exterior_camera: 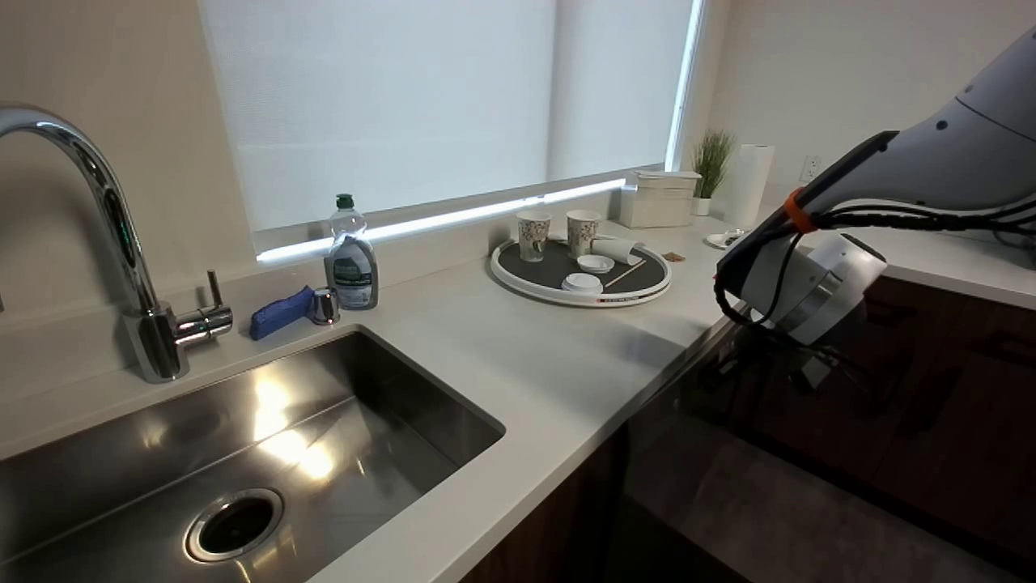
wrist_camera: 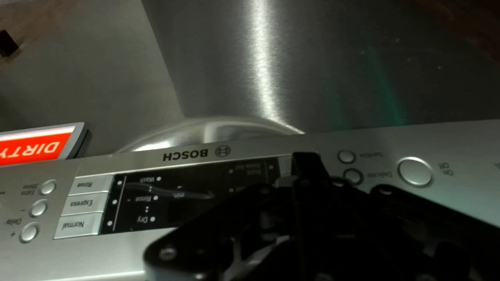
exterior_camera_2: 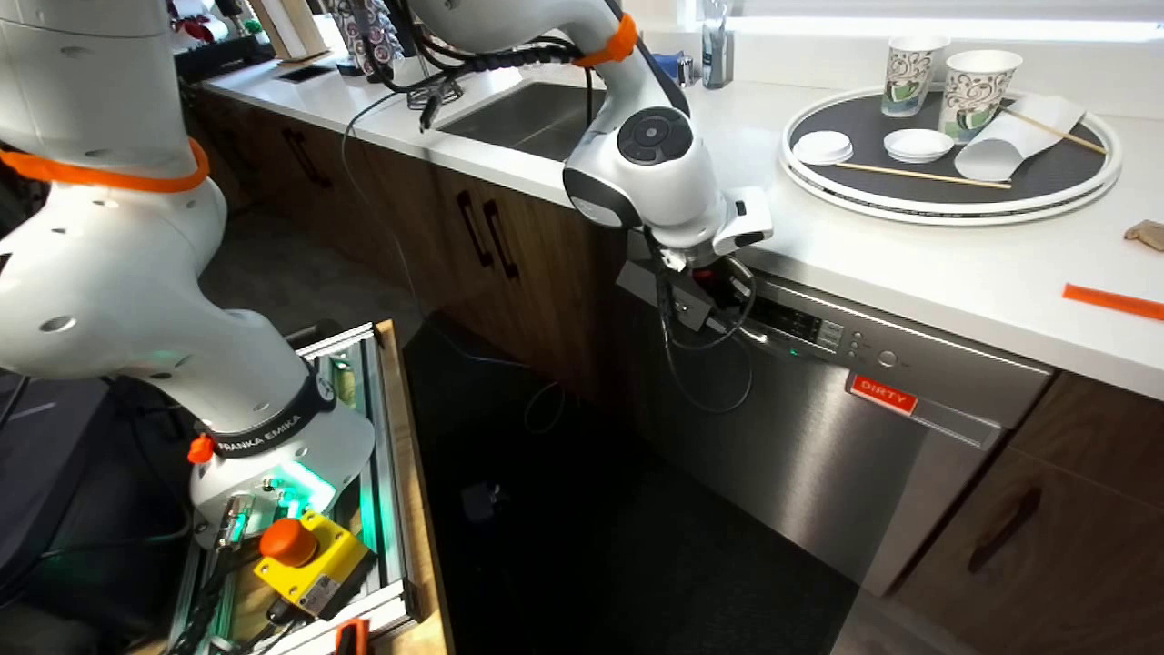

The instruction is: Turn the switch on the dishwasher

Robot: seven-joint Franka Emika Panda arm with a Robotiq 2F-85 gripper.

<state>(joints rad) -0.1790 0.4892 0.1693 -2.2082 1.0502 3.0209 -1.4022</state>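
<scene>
The dishwasher is a steel-grey flat front under the counter, with a control strip along its top. In the wrist view the strip stands upside down, with the BOSCH name, a dark display and labelled buttons. The round On/Off button shows to the right of my fingers. My gripper is shut, its black fingertips together. They overlap the strip between the display and two small round buttons. Nothing shows between them. I cannot tell if they touch the panel. In an exterior view the gripper is dark and partly hidden by cables.
A red DIRTY sign is on the dishwasher front. The white counter juts out above the panel. A round tray with cups and lids stands on it. A steel sink lies beside. Cables hang loose from the wrist.
</scene>
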